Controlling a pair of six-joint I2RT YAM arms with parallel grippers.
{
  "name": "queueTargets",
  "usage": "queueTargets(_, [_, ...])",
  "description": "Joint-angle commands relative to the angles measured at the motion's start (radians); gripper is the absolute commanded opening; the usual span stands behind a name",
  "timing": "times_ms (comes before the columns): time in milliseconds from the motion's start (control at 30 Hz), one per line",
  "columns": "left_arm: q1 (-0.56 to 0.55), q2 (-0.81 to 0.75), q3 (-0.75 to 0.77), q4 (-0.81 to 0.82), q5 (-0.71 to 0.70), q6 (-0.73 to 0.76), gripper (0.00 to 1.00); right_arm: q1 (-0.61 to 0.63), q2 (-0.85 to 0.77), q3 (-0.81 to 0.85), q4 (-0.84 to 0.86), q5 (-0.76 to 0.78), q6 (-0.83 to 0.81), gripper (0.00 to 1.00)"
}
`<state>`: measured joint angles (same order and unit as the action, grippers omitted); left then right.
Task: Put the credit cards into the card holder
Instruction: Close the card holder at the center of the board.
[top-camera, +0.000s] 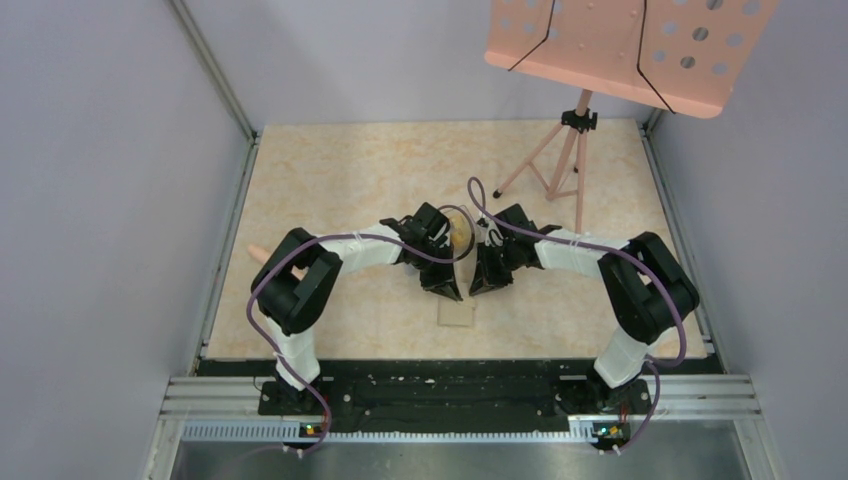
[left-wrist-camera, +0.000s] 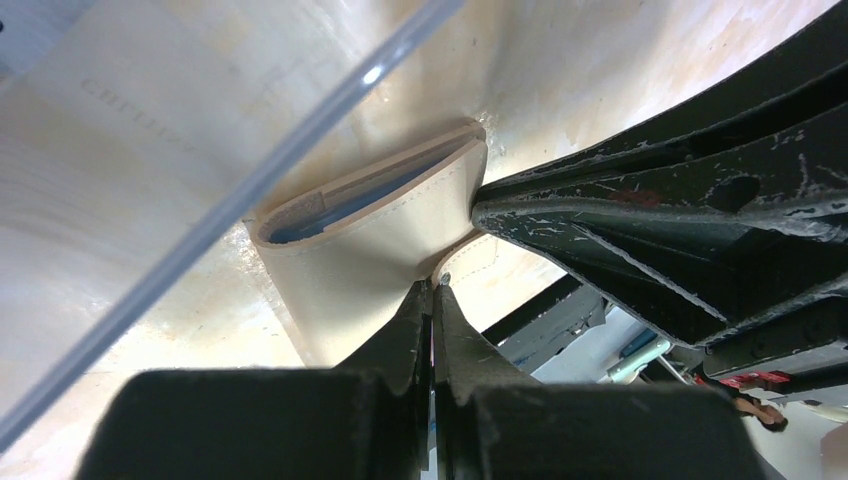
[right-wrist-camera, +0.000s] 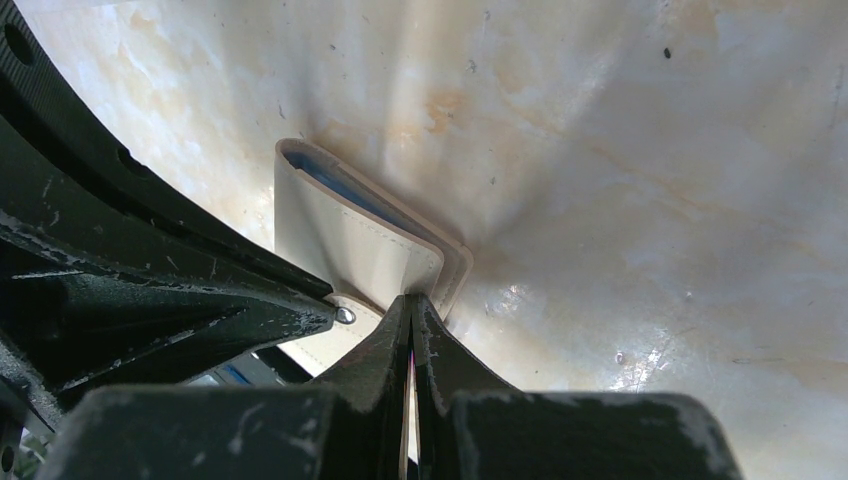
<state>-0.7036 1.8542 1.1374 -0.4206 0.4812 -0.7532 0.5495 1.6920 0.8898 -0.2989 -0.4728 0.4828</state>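
Observation:
The tan card holder (top-camera: 456, 312) lies folded near the middle of the table's front edge. Its light blue inside (left-wrist-camera: 330, 205) shows between the covers. My left gripper (left-wrist-camera: 433, 288) is shut at the holder's edge, next to the small metal snap (right-wrist-camera: 345, 315). My right gripper (right-wrist-camera: 410, 300) is shut on the holder's side corner (right-wrist-camera: 430, 262), and its black finger (left-wrist-camera: 600, 215) touches the same end in the left wrist view. No credit cards show in the wrist views. A yellow-orange patch (top-camera: 462, 236) behind the grippers is too small to identify.
A pink perforated music stand (top-camera: 625, 45) on a tripod (top-camera: 560, 165) stands at the back right. A clear plastic edge (left-wrist-camera: 300, 130) crosses the left wrist view close to the holder. A small pink object (top-camera: 258, 252) lies by the left rail. Grey walls close in both sides.

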Motion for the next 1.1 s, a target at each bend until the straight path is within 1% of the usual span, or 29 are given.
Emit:
queueTargets(0, [-0.002,-0.033,0.033,-0.018,-0.022,0.021,0.0,0.018,0.011,-0.013,0.011,-0.003,-0.001,0.0])
queueTargets(167, [-0.004,-0.032,0.036,-0.036,-0.027,0.028,0.0,0.018,0.01,-0.005,0.008,-0.002,0.0,0.0])
queueTargets(400, [-0.004,-0.031,0.034,-0.013,0.027,0.021,0.0,0.02,0.014,-0.005,0.008,-0.001,0.0,0.0])
queueTargets(667, [-0.009,-0.026,0.038,-0.026,0.042,0.021,0.0,0.021,0.017,-0.008,0.009,-0.004,-0.001,0.0])
queueTargets(1067, [-0.013,-0.013,0.037,-0.09,-0.038,0.039,0.0,0.021,0.019,-0.008,0.009,-0.007,-0.004,0.0])
